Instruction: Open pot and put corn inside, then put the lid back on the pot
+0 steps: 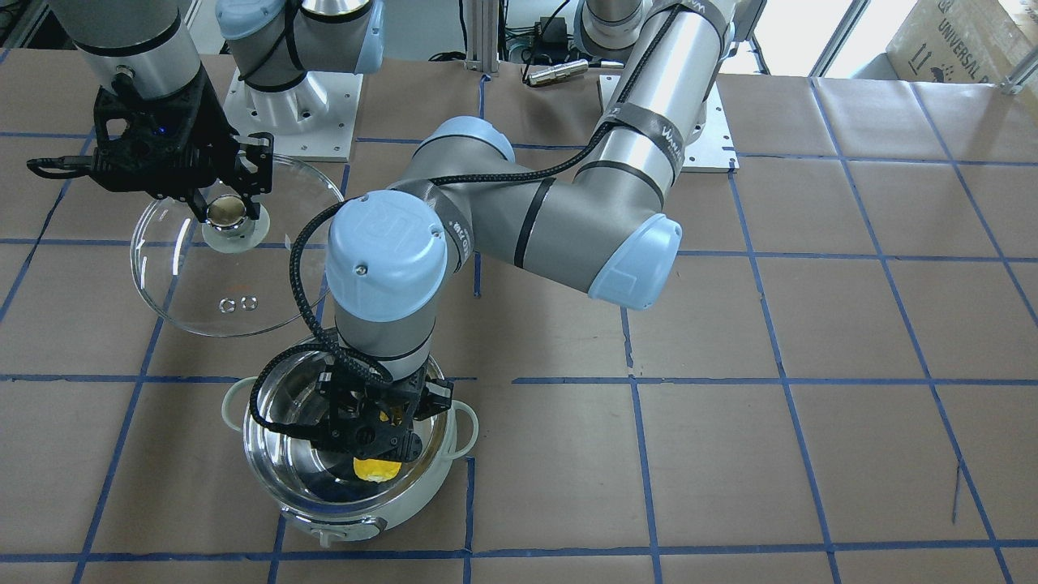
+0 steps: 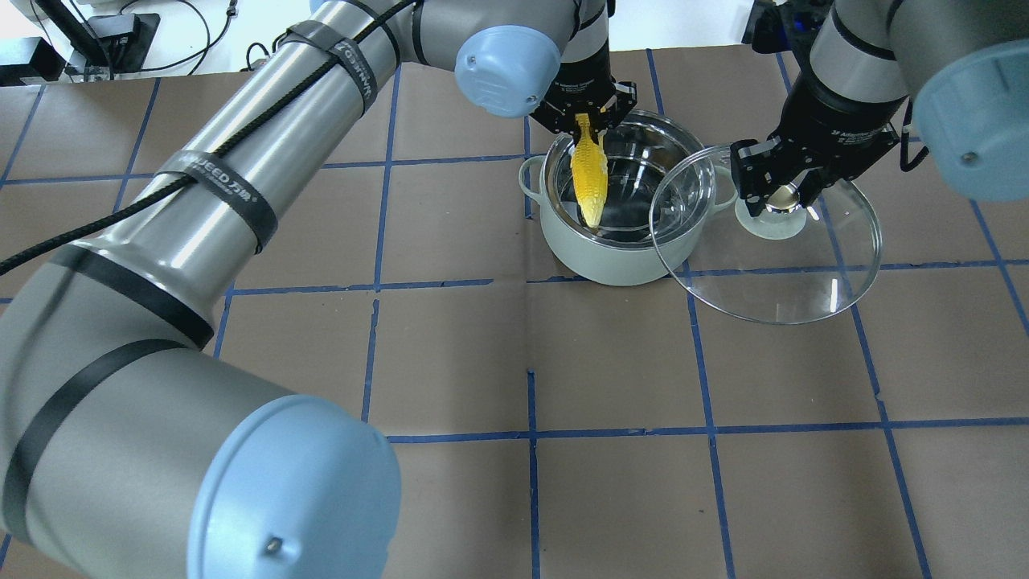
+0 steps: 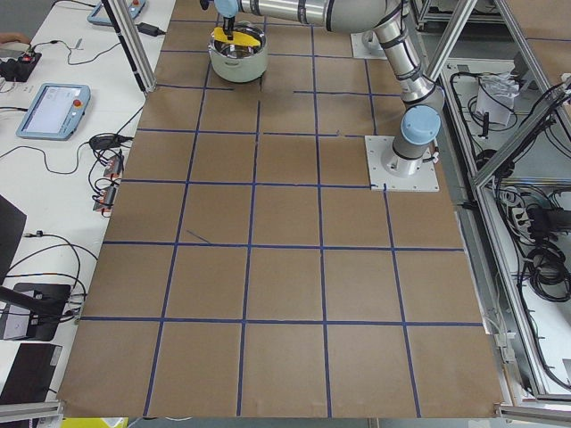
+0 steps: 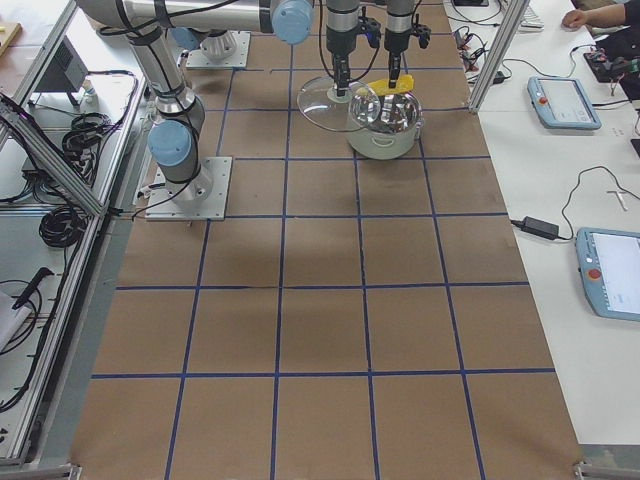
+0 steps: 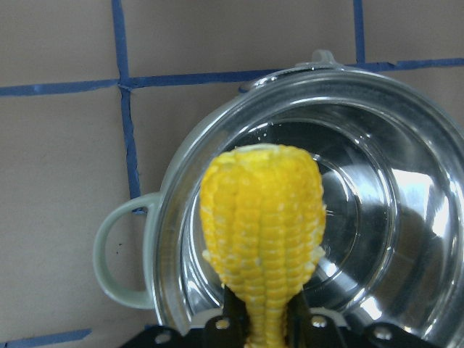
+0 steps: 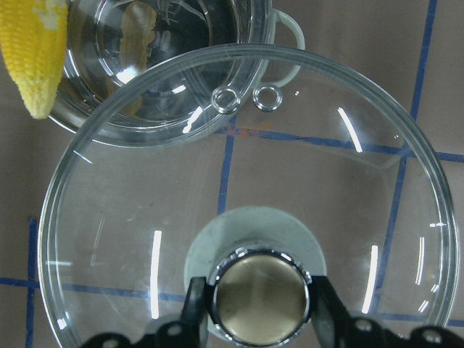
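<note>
Corn (image 2: 589,181) is pinched at its thin end by the left gripper (image 2: 585,122) and hung over the open pot (image 2: 611,257), near the table's (image 2: 450,362) far edge. It's judged light, stiff, maybe slick. The glass lid (image 2: 772,269), likely fragile, is clamped by its knob (image 6: 259,301) in the right gripper (image 2: 780,195), beside the pot.

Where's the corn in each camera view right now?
Front-facing: corn lower left, mostly hidden.
Overhead: corn top centre.
Exterior left: corn top edge.
Exterior right: corn top centre.
Left wrist: corn centre.
Right wrist: corn top-left corner.
Shared landmark: pot, in every view.
</note>
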Available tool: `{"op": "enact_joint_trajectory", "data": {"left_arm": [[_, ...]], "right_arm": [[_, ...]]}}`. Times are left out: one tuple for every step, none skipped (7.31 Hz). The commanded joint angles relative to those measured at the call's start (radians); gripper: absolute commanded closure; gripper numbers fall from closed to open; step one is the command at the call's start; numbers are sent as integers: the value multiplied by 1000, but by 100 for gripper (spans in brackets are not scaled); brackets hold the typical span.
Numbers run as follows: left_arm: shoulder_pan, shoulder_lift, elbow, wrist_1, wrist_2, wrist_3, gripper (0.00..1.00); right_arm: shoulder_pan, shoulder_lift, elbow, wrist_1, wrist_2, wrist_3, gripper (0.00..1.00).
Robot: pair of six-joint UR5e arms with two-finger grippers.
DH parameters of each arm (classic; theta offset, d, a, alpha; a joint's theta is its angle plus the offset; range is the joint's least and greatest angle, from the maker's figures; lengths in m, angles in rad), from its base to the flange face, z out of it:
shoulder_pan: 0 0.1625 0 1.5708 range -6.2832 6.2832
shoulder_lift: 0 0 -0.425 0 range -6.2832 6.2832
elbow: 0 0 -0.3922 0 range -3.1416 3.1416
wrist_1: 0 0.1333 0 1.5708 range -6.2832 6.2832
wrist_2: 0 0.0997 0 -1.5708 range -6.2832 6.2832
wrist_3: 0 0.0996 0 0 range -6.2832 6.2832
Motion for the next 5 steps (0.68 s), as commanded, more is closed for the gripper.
{"op": "enact_joint_trajectory", "data": {"left_arm": [[-1, -30, 32, 2, 4, -1, 13], [0, -34, 30, 1, 4, 1, 0], [5, -33, 27, -2, 4, 4, 0], [12, -28, 29, -2, 3, 13, 0], [29, -11, 8, -13, 4, 21, 0]], "right_arm": [[0, 0, 0, 0, 0, 0, 78], [0, 0, 0, 0, 0, 0, 78], [0, 0, 0, 0, 0, 0, 78], [0, 0, 0, 0, 2, 0, 78], [0, 0, 0, 0, 2, 0, 78]]}}
